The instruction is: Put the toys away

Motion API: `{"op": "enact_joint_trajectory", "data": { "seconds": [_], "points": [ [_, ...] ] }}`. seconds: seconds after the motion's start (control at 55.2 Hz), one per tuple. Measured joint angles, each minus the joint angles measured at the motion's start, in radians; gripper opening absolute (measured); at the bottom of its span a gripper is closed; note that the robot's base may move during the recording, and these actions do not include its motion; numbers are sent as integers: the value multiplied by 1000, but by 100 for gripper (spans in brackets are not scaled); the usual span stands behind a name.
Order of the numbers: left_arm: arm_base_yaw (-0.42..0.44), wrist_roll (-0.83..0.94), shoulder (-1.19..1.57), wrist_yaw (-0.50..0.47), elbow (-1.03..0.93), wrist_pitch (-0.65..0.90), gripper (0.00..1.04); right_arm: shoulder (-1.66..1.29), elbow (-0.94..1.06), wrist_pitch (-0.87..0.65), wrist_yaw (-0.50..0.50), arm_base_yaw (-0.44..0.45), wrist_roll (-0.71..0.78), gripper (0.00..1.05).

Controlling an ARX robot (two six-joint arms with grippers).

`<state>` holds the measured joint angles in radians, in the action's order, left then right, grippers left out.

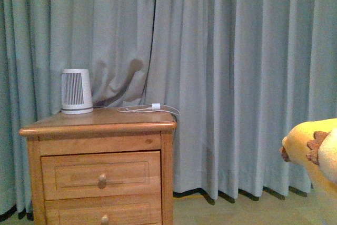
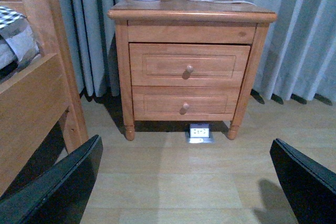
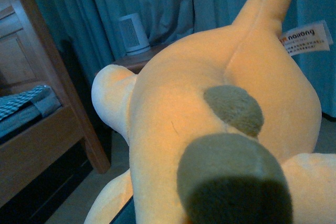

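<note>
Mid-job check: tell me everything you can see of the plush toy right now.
The plush toy is a soft, rounded orange-yellow animal with paler yellow patches and fuzzy brown tufts. A white sewn-in label with orange print hangs beside a tapering limb. The toy fills the right wrist view, very close to the camera. In the front view only one end pokes in at the right edge, well apart from the nightstand. What holds or supports it is hidden.

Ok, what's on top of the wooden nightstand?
On the nightstand: a white slatted appliance at the back left and a loose white cable. Both drawers are shut, so their contents are hidden.
</note>
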<state>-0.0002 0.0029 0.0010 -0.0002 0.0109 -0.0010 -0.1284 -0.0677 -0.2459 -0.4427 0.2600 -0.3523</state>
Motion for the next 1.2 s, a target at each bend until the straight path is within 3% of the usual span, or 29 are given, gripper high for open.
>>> {"op": "enact_joint_trajectory", "data": {
  "seconds": [1.195],
  "points": [
    [0,0,0,0,0,0,99,0,0,0,0,0,0,17]
  ]
}}
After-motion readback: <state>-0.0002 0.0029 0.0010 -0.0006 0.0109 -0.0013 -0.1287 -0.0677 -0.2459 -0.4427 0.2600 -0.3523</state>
